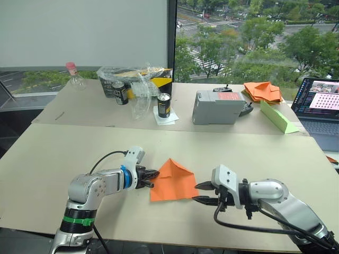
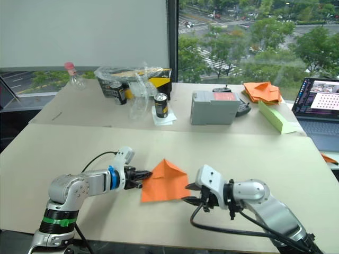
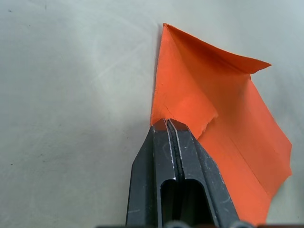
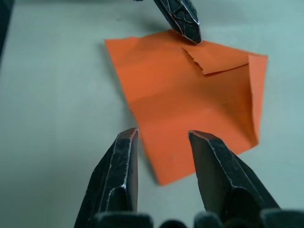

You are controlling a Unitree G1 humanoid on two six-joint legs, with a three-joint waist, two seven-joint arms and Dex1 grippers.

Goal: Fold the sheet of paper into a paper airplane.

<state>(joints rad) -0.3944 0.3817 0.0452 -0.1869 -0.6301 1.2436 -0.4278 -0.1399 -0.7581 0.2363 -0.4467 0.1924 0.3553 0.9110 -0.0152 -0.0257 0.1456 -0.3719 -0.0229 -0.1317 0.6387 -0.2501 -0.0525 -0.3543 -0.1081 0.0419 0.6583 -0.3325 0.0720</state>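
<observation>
1. A pale desk (image 1: 63,159) runs across the front of the scene, and a second desk behind it stands against a large window

2. The sheet of paper (image 1: 172,181), bright orange and partly folded into a pointed shape, lies on the near desk between the two robot arms; its peak points away from the robot and one flap stands up slightly

3. The left claw (image 1: 152,179) reaches in from the robot's left and touches the left edge of the sheet; in the left wrist view its two black fingers are pressed tight together, resting on a small torn-edged flap of the orange paper

4. The right claw (image 1: 202,192) sits just beside the sheet's right lower corner, low over the desk; its fingers (image 4: 118,175) are spread apart with nothing between them, and in the right wrist view the near corner of the sheet lies ahead of the gap

5. On the far desk stand two dark drink cans (image 1: 164,105), a heap of clear plastic packaging (image 1: 130,79), a clear bottle with a pink cap (image 1: 75,76) and a grey box (image 1: 218,107)

6. Farther to the right on that desk lie a heap of orange paper pieces (image 1: 262,91) and a long light-green paper wedge (image 1: 278,117), with an open laptop (image 1: 318,106) at the edge
</observation>
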